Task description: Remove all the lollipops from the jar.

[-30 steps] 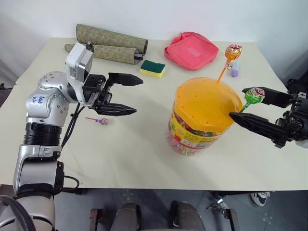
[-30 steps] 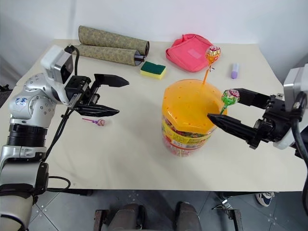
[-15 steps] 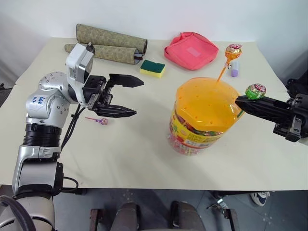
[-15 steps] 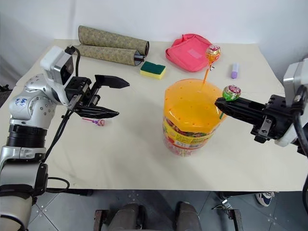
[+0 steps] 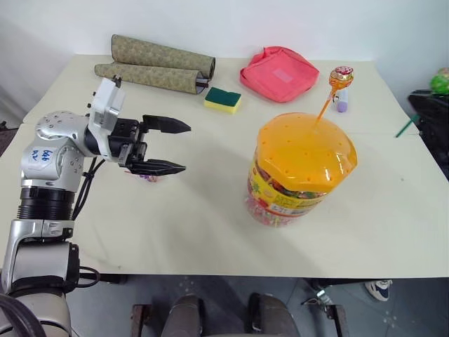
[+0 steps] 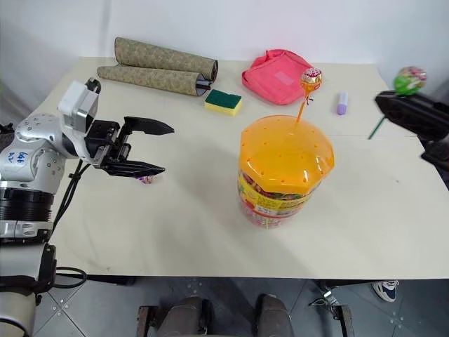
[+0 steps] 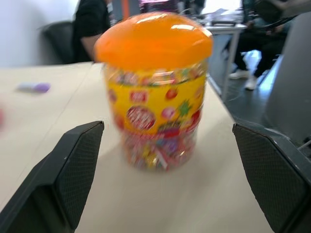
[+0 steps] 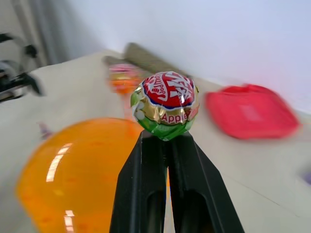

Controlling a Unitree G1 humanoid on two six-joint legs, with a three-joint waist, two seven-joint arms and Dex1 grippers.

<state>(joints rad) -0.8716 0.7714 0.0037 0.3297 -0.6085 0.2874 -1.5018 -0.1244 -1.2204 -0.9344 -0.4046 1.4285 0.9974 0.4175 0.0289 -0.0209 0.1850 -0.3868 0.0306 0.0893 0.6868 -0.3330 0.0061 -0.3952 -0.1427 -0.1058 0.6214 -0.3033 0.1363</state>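
Note:
The jar (image 5: pixel 298 175) is a clear tub of sweets with a domed orange lid (image 5: pixel 306 150), standing right of the table's middle. An orange lollipop (image 5: pixel 341 75) sticks up from a hole at the lid's far edge. My right gripper (image 8: pixel 166 138) is shut on the stick just under the green lollipop (image 8: pixel 165 104), held in the air to the right of the jar (image 6: pixel 410 79). A purple lollipop (image 5: pixel 149 177) lies on the table, partly hidden under my left gripper (image 5: pixel 186 147). That gripper is open and points level at the jar (image 7: pixel 155 97).
At the back of the table lie two rolled mats (image 5: pixel 158 63), a green and yellow sponge (image 5: pixel 223 99), a pink pouch (image 5: pixel 278 73) and a small lilac tube (image 5: pixel 342 104). Beyond the table's right edge, people sit at another table (image 7: pixel 228 29).
My right gripper shut on the green lollipop's stick, pulled it out of the lid and carried it up and to the right. My left gripper moved slightly left, still open.

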